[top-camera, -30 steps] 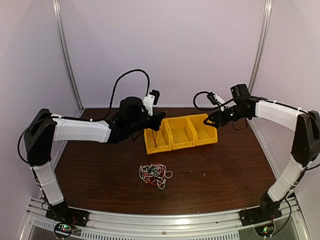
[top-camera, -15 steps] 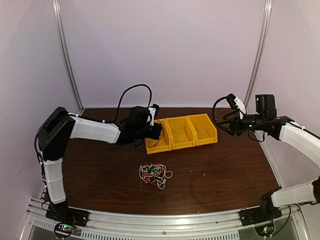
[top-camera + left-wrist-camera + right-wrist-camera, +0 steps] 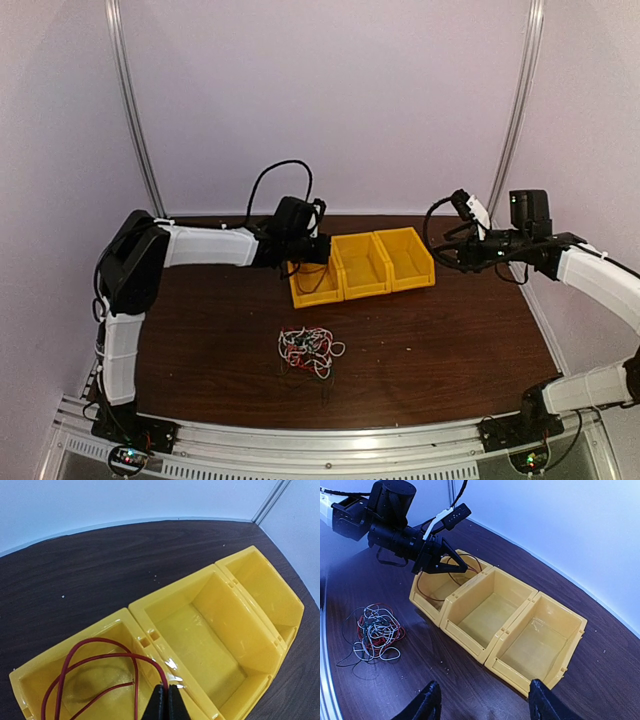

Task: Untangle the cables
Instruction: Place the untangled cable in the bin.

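Top: the left pincer (image 3: 312, 250) has swung over the left bin (image 3: 300, 297) and the right pincer (image 3: 445, 255) has pulled back. The clump (image 3: 308, 350) lies on the desk (image 3: 450, 340).
Left wrist: the jaws are clamped on the red cable (image 3: 136, 680); let go low inside the bin.
Right wrist: the jaws stand apart, empty.

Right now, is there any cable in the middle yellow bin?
No, the middle bin is bare inside; the red cable loops in the end bin beside it.

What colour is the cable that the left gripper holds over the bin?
The cable is red; the left wrist view shows it best.
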Controlling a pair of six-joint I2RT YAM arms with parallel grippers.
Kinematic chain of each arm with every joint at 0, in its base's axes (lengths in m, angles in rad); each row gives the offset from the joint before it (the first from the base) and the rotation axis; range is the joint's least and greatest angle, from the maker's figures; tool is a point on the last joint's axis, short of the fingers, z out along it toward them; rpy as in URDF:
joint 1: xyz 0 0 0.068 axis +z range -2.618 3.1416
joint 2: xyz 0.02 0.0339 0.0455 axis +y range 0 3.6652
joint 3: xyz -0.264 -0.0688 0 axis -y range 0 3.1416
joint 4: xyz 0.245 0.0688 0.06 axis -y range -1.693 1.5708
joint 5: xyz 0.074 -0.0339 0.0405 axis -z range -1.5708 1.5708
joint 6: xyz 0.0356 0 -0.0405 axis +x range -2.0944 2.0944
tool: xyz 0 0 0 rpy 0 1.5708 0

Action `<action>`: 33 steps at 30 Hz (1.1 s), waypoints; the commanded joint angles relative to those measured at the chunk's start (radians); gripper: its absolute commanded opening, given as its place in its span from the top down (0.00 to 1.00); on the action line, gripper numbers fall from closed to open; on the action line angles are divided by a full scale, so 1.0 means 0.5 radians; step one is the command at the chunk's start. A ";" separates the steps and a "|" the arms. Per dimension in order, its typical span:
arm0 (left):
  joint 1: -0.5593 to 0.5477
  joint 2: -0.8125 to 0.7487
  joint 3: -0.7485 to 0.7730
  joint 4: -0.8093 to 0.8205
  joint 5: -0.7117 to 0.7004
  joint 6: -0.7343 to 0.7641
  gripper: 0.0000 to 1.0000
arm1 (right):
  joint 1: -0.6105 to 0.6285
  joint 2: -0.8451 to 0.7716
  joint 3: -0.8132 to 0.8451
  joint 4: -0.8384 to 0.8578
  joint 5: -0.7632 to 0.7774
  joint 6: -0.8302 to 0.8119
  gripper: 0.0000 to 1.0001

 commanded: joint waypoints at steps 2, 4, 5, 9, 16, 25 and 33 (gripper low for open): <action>0.013 0.032 0.147 -0.322 -0.024 -0.103 1.00 | -0.014 0.003 -0.023 0.028 -0.043 -0.043 0.40; 0.013 0.032 0.175 -0.408 0.008 -0.102 1.00 | -0.014 0.002 -0.023 0.024 -0.047 -0.050 0.40; 0.013 0.031 0.194 -0.446 0.017 -0.086 1.00 | -0.014 0.003 -0.023 0.022 -0.049 -0.053 0.40; 0.015 0.054 0.314 -0.626 -0.023 0.026 1.00 | -0.014 0.008 -0.026 0.017 -0.062 -0.068 0.40; 0.015 0.238 0.735 -1.029 -0.083 0.171 0.99 | -0.014 0.011 -0.017 0.001 -0.075 -0.077 0.41; 0.013 0.111 0.856 -1.263 -0.126 0.265 0.60 | -0.014 0.015 -0.017 -0.003 -0.078 -0.081 0.41; 0.013 -0.404 0.379 -1.266 -0.259 0.212 0.48 | -0.014 0.020 -0.020 -0.010 -0.086 -0.101 0.40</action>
